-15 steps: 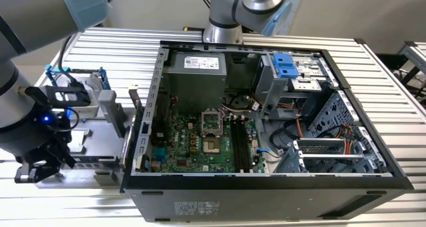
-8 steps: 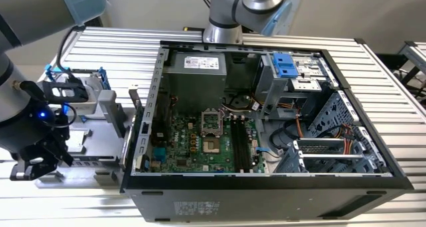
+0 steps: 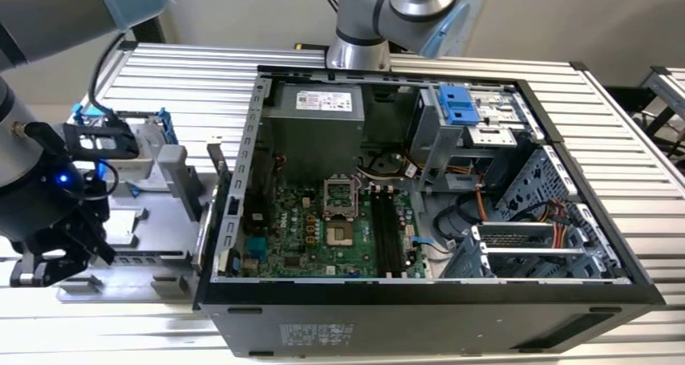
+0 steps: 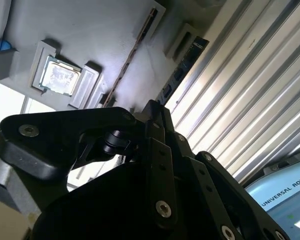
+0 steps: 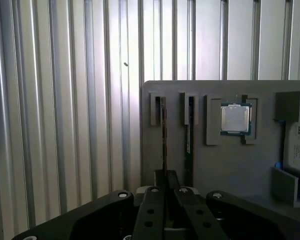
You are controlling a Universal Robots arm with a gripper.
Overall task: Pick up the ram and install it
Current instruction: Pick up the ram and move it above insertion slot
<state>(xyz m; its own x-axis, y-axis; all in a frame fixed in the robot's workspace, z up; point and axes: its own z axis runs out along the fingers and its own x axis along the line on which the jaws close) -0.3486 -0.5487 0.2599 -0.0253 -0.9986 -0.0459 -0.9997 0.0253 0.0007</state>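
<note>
**A:** Ram [image 5: 163, 135] status?

**B:** Pick step. It's lifted and not installed, it's held above its holder slot. My gripper [image 5: 166, 181] is right at its near end, in line with it. I'm clamped on it.

**A:** Orientation?

**B:** On its thin edge. Long axis runs straight away from me, parallel to the table ribs [image 5: 65, 125]. Near end at my gripper, far end clear of the slot's end bracket. Second stick [image 5: 190, 135] is just beside it, same heading. CPU [image 5: 235, 119] sits in a pocket past that. Those two are on the gray holder [image 5: 225, 165].

**A:** What did the grab need?

**B:** My read: squeeze across the flat faces, centred on the slot, pull straight out with no twist. The neighbour is close.

**A:** Target?

**B:** Case [image 3: 428, 289] lies open, beside the holder on the exterior view's right. Black slots [image 3: 387, 235] on the board look unfilled.
</note>
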